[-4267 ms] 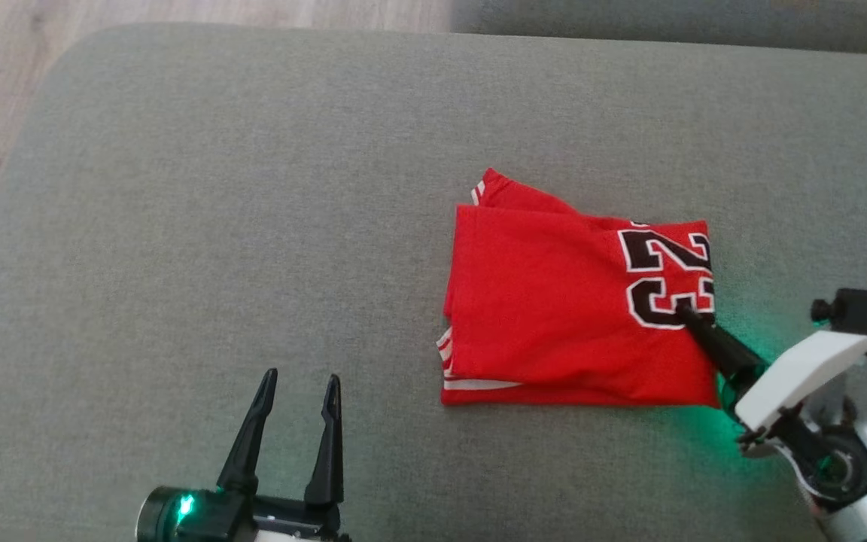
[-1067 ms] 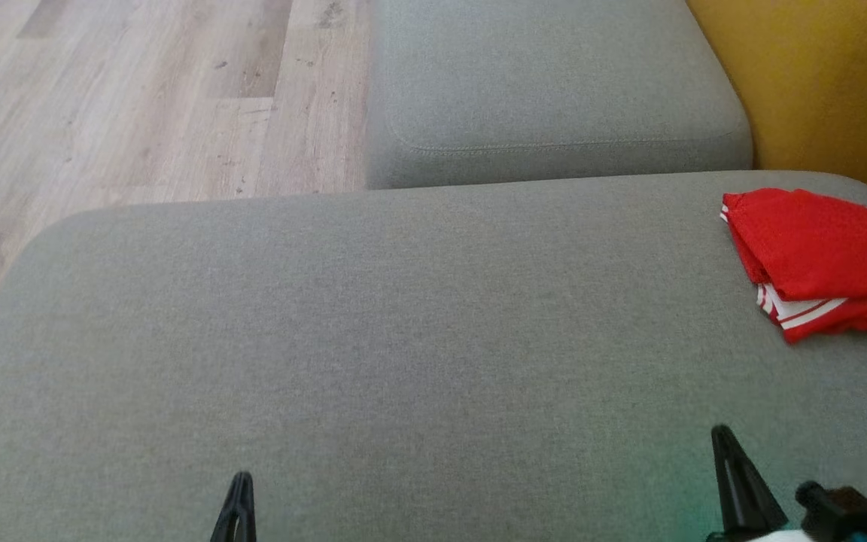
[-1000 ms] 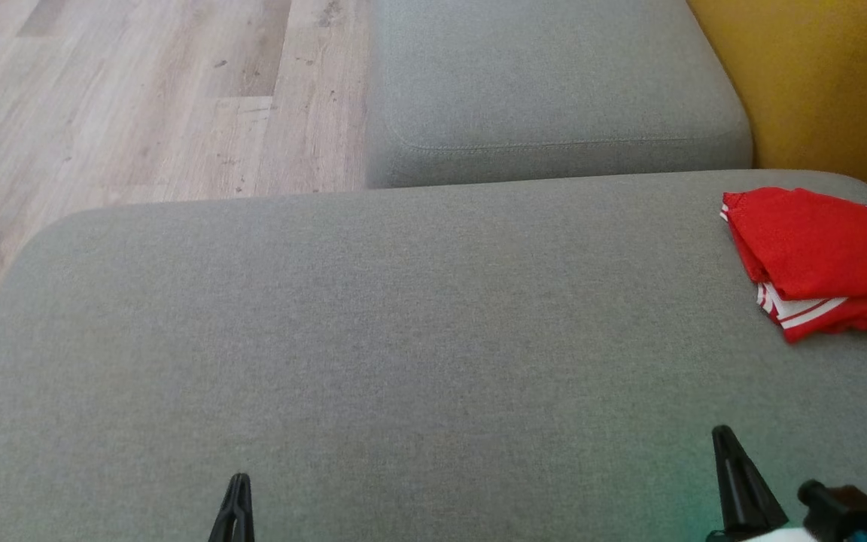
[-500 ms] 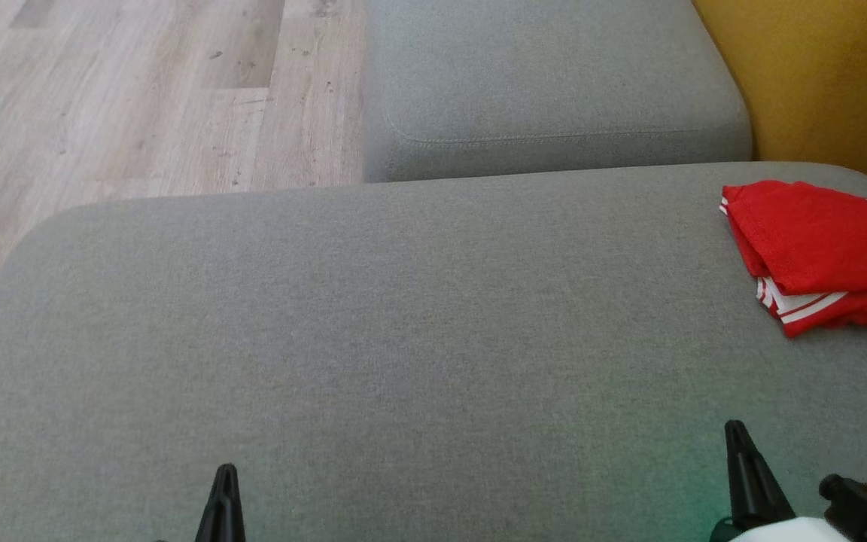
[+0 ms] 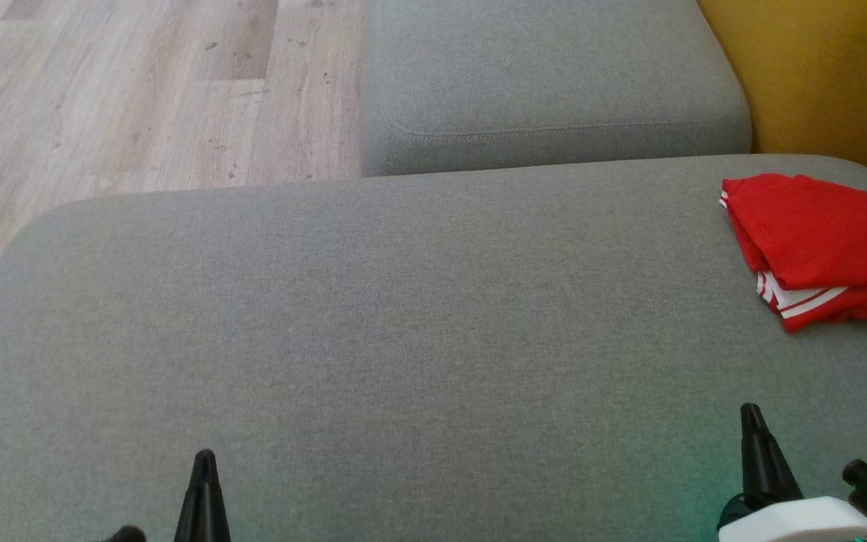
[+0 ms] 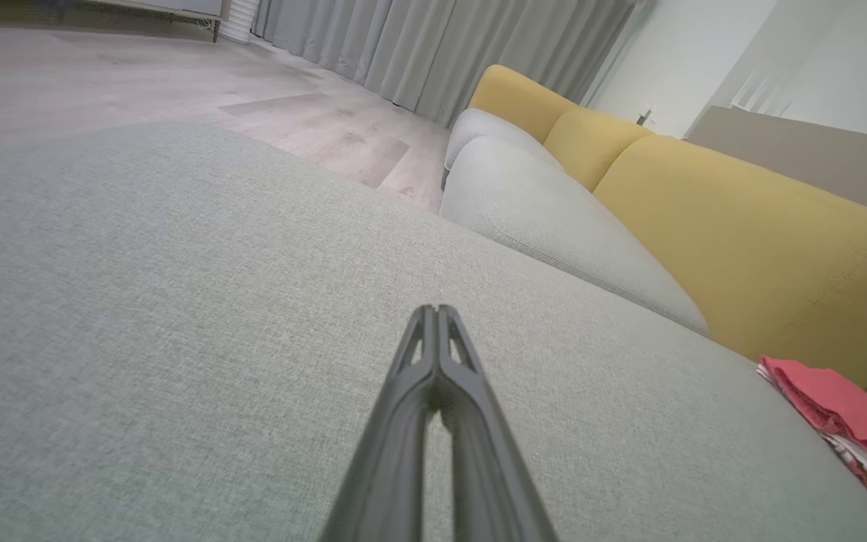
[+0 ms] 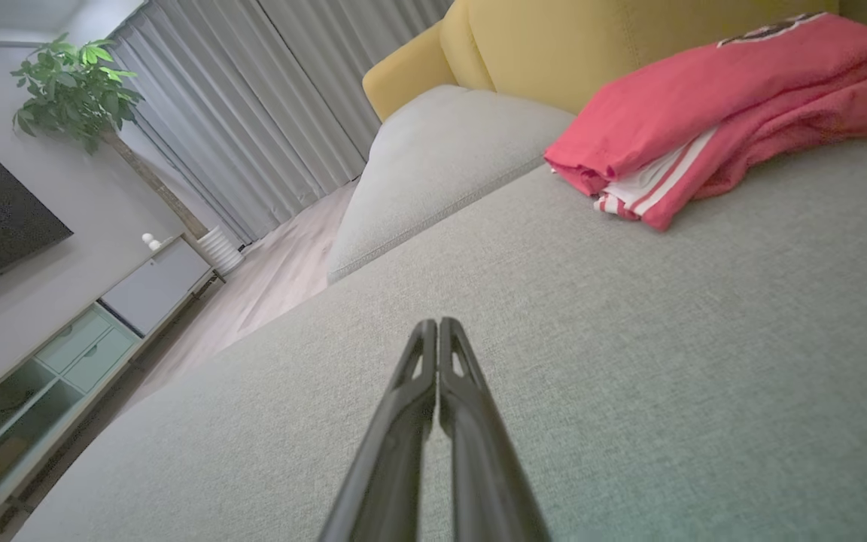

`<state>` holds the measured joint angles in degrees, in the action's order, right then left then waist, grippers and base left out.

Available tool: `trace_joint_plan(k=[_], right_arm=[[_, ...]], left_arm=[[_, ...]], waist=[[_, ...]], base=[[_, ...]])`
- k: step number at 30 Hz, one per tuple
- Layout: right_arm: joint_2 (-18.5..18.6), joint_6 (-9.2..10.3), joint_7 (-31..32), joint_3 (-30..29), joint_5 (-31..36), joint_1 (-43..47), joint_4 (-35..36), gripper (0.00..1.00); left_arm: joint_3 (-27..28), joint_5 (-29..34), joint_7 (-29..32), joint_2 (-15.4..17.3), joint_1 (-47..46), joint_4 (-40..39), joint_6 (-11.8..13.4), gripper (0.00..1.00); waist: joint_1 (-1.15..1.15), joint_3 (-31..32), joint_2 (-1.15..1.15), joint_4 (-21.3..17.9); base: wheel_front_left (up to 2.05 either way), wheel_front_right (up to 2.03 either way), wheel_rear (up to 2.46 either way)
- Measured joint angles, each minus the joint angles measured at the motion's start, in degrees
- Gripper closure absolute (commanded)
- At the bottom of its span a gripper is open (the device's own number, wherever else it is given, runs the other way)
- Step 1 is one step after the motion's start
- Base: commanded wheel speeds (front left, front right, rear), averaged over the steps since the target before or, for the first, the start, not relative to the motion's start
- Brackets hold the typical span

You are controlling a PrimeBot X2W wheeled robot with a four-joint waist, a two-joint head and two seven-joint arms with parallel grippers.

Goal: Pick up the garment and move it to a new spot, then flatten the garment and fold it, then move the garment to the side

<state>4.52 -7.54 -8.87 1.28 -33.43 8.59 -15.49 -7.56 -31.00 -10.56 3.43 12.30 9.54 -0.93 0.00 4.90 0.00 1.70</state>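
The garment [image 5: 825,241], a red jersey with white stripes and dark numerals, lies folded at the far right of the grey cushion [image 5: 403,339], next to the yellow backrest. It also shows at the right edge in the left wrist view [image 6: 847,421] and at the upper right in the right wrist view [image 7: 712,98]. My left gripper [image 5: 204,459] [image 6: 433,310] is shut and empty above the cushion's front left. My right gripper [image 5: 752,412] [image 7: 433,324] is shut and empty near the front right, well short of the garment.
A second grey cushion [image 5: 546,75] adjoins the far side. The yellow backrest [image 5: 817,75] rises on the right. Wooden floor [image 5: 117,98] lies beyond the cushion's left and far edges. A TV cabinet [image 7: 80,331], curtains and a plant [image 7: 72,83] stand across the room.
Over four seconds the right gripper left the garment. In the last second the camera tilted slightly; both gripper tips sit a little higher in the picture. The garment lies still.
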Motion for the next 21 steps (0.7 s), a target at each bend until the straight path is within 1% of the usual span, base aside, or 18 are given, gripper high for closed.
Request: trace_joint_plan(k=[6, 13, 21], right_arm=[[-0.1, 0.0, 0.9, -0.4, -3.8, -0.3, 0.0, 1.0], [-0.1, 0.0, 1.9, -1.2, -8.2, -1.6, 0.0, 1.0], [-0.2, 0.0, 3.4, -1.9, -13.2, -2.4, 0.0, 1.0]], left_arm=[[0.2, -4.1, 1.0, 0.1, -0.4, 0.5, -0.6, 1.0], [0.6, -9.0, 2.0, 0.3, -2.0, 0.9, -0.7, 1.0], [1.9, -14.5, 3.4, 0.4, -2.7, 1.4, -1.4, 1.0]], waist=[[0.0, -0.3, 0.0, -0.1], [0.0, -0.7, 0.0, -0.2], [0.0, -1.2, 0.0, -0.4]], base=[[0.0, 0.0, 0.0], [0.0, 0.0, 0.0], [0.0, 0.0, 0.0]])
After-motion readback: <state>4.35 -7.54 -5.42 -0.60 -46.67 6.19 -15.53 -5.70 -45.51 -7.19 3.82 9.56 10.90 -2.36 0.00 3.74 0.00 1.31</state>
